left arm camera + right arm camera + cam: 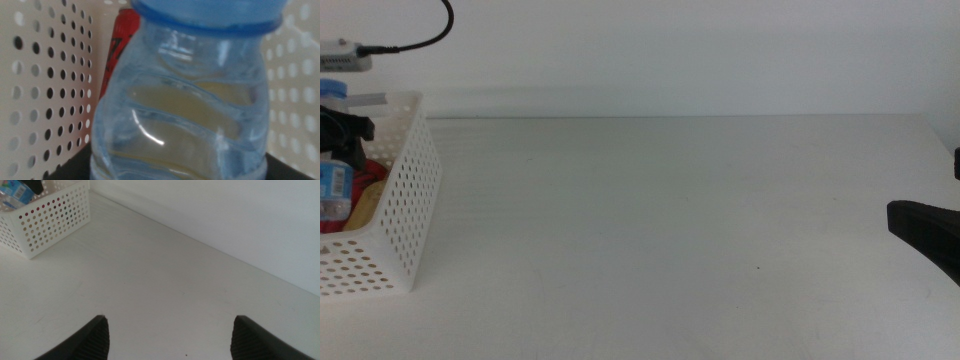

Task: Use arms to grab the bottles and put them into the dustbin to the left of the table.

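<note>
The white perforated dustbin [402, 200] stands at the table's left edge. Inside it my left gripper [345, 135] is shut on the small clear water bottle [334, 185], which stands upright with its blue cap [330, 90] on top. That bottle [185, 110] fills the left wrist view, with the bin wall, the red can and dark jaw edges showing at its sides. Beside it in the bin lies the red can [120, 50], also visible from the middle view [372, 172], next to a yellowish item [364, 212]. My right gripper [925, 235] hangs open over the table's right side, holding nothing [172, 340].
The white table [670, 220] stretches from the bin to the right gripper. A black cable [425, 38] and a grey device [345, 55] hang above the bin. The bin [50, 225] appears far off in the right wrist view.
</note>
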